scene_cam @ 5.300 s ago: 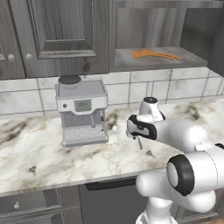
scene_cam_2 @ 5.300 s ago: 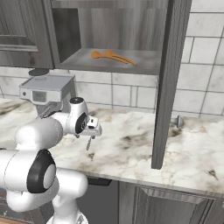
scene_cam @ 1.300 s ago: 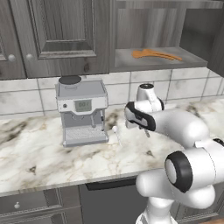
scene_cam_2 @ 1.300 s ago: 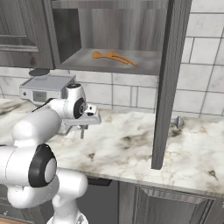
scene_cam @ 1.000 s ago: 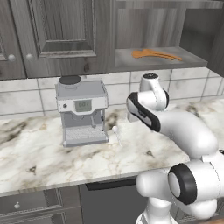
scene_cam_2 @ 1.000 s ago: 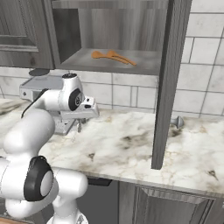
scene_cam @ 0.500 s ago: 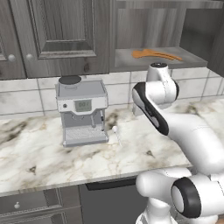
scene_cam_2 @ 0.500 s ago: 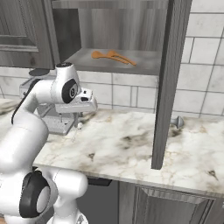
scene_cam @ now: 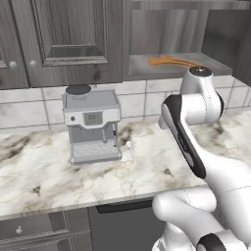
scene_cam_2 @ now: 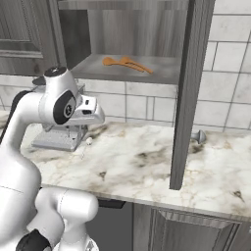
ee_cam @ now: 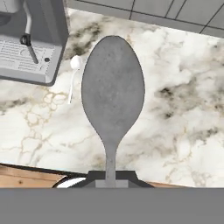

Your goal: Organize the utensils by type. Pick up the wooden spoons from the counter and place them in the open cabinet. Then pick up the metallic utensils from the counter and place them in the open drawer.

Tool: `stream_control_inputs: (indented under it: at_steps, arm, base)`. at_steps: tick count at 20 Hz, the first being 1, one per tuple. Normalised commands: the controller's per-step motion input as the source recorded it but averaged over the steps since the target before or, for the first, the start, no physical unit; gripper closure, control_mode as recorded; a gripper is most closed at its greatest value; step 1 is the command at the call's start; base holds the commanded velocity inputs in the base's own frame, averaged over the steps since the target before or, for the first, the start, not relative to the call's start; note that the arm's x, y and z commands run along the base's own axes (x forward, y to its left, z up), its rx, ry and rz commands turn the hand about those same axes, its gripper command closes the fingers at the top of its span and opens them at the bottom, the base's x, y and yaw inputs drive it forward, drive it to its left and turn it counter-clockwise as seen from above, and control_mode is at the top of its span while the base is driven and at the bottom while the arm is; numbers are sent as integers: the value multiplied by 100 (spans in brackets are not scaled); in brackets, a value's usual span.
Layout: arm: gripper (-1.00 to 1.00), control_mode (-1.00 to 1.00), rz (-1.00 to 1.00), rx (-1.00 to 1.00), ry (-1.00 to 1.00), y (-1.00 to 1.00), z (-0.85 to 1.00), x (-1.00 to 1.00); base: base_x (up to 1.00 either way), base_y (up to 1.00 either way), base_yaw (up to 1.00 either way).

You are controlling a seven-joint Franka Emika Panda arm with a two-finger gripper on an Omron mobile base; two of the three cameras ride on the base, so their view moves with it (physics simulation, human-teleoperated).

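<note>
Spoons first: you have the darker grey spoon (ee_cam: 113, 94) pinched by its handle in the fingers (ee_cam: 110, 177), which are closed tight on it, its bowl pointing away from the hand above the marble tabletop (ee_cam: 175, 109). The pale shiny spoon (scene_cam: 130, 148) lies on the tabletop just beside the right edge of the coffee machine (scene_cam: 92, 123), toward the tabletop's back edge.

Your arm (scene_cam: 188, 122) is raised high, its wrist up at about the level of the open cabinet's shelf (scene_cam: 206, 66), with the hand reaching leftward over the tabletop and looking down on it. Half a second ago the wrist sat a little lower, and a second ago lower again, so the arm has been lifting with the spoon in its grip. The base has not driven; the scene sits in the same place.

Both wooden spoons (scene_cam_2: 126, 63) lie side by side on the flat shelf inside the open cabinet (scene_cam_2: 147, 29), where they were in every earlier frame.
</note>
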Motion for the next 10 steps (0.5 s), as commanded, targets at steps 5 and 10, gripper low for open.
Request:
stream_control_inputs:
  at_steps: [5,10]
  arm:
    - [100,-100,0,0,-22,0,23,-56]
    - [100,-100,0,0,-18,0,32,-29]
  base:
    - [0,0,0]
    - [0,0,0]
